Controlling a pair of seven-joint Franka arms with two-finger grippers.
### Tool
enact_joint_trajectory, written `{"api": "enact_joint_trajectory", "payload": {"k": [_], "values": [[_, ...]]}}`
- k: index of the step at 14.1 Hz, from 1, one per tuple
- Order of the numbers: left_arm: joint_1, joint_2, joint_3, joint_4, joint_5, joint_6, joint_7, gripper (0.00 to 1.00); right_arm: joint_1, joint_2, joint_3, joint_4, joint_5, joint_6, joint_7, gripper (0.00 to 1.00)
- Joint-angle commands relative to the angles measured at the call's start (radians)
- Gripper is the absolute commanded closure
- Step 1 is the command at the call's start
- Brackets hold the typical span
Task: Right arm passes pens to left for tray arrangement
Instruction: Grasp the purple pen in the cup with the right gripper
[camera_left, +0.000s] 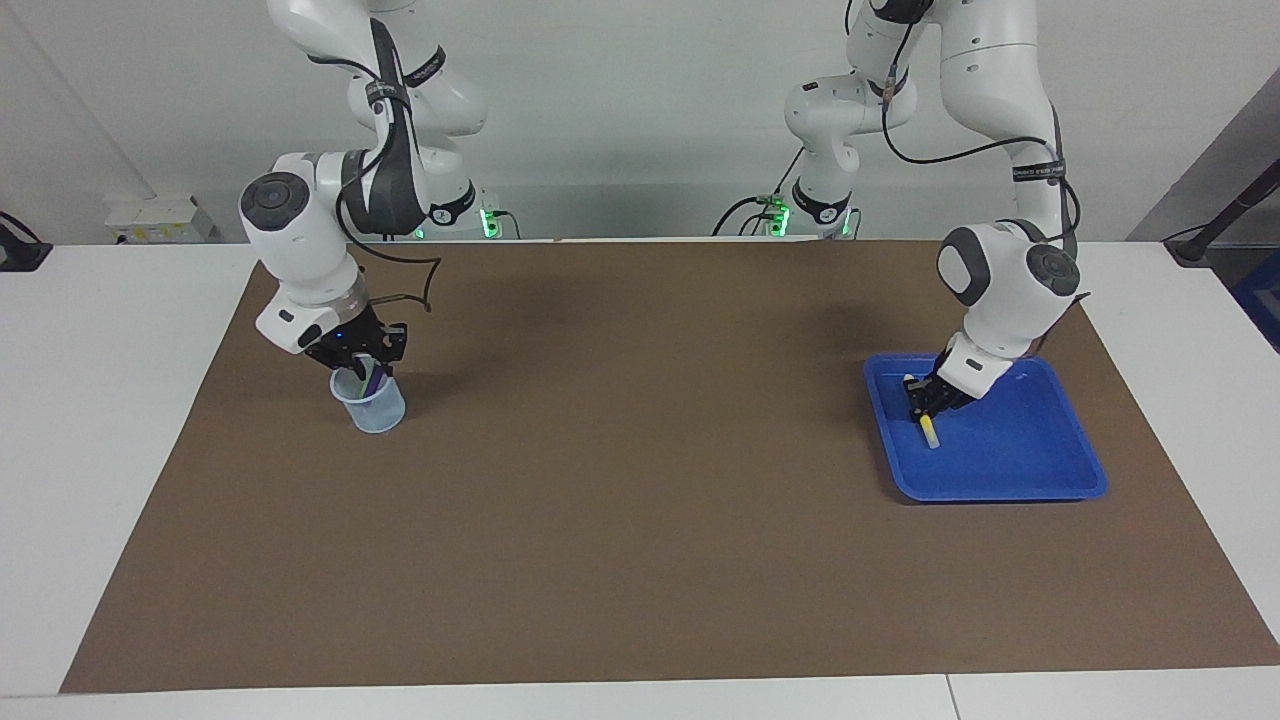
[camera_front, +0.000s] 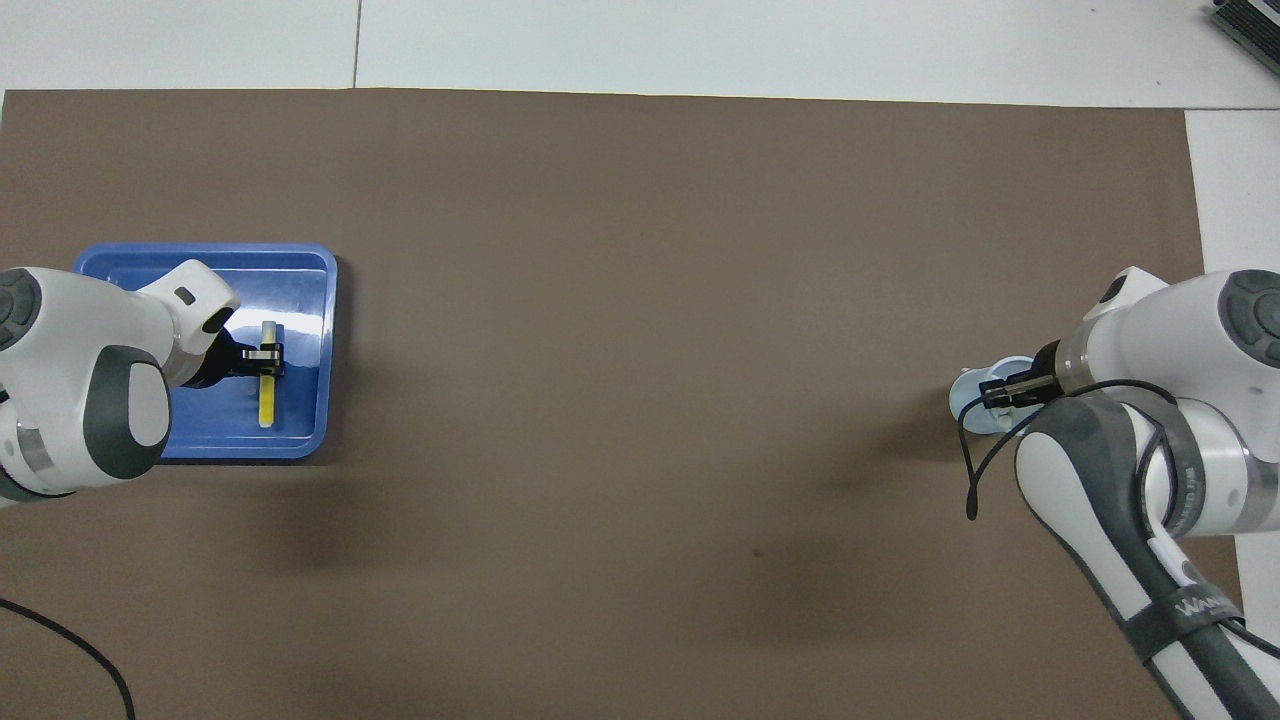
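Yellow pen (camera_left: 929, 432) is held clamped in the left gripper (camera_left: 925, 400) low over the blue tray (camera_left: 1000, 480) for laying down, while the right gripper (camera_left: 365, 362) is lowered into the clear cup (camera_left: 372, 408), grip unclear.

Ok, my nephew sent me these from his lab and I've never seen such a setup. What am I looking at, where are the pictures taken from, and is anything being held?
These are two white robot arms at a table covered by a brown mat. One picture is taken from high across the table, facing the robots. The other looks down from above their own end.

Toward the left arm's end lies a blue tray. The left end effector, the arm's two-finger clamp, is shut on a yellow pen and holds it low inside the tray.

Toward the right arm's end stands a small clear cup with a purple pen in it. The right end effector is dipped into its mouth.
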Motion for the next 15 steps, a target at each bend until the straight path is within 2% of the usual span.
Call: {"api": "enact_joint_trajectory", "payload": {"k": [1, 2, 3, 4, 6, 11, 12, 13, 14, 15], "values": [[-0.004, 0.014, 0.003, 0.003, 0.016, 0.028, 0.000, 1.00, -0.011, 0.004, 0.007, -0.005, -0.003, 0.009, 0.013, 0.71], [-0.005, 0.014, 0.003, 0.003, 0.016, 0.028, 0.000, 0.90, -0.011, 0.003, 0.007, -0.007, -0.003, 0.007, 0.011, 0.74], [-0.005, 0.014, 0.003, 0.002, 0.016, 0.030, -0.003, 0.50, -0.011, 0.003, 0.007, -0.007, -0.003, 0.007, 0.008, 0.77], [-0.005, 0.014, 0.003, 0.003, 0.016, 0.028, -0.012, 0.35, -0.011, 0.003, 0.007, -0.005, -0.003, 0.002, 0.004, 0.86], [-0.005, 0.014, 0.002, 0.005, 0.016, 0.028, -0.024, 0.16, -0.030, 0.003, 0.006, -0.004, -0.003, -0.005, -0.048, 1.00], [-0.005, 0.010, 0.002, 0.027, 0.015, -0.016, -0.034, 0.15, -0.054, 0.003, 0.006, 0.015, -0.003, -0.033, -0.105, 1.00], [-0.005, 0.005, 0.002, 0.043, 0.015, -0.050, -0.040, 0.15, -0.053, 0.003, 0.007, 0.015, -0.002, -0.039, -0.098, 0.78], [-0.007, -0.001, 0.000, 0.066, 0.015, -0.091, -0.061, 0.15, -0.045, 0.000, 0.007, 0.016, 0.013, -0.048, -0.091, 0.65], [-0.007, -0.006, -0.005, 0.093, 0.015, -0.135, -0.076, 0.15, -0.041, -0.005, 0.007, 0.024, 0.058, -0.060, -0.087, 0.59], [-0.007, -0.010, -0.006, 0.121, 0.015, -0.175, -0.095, 0.15, -0.039, -0.007, 0.007, 0.033, 0.096, -0.082, -0.072, 0.58]]}}
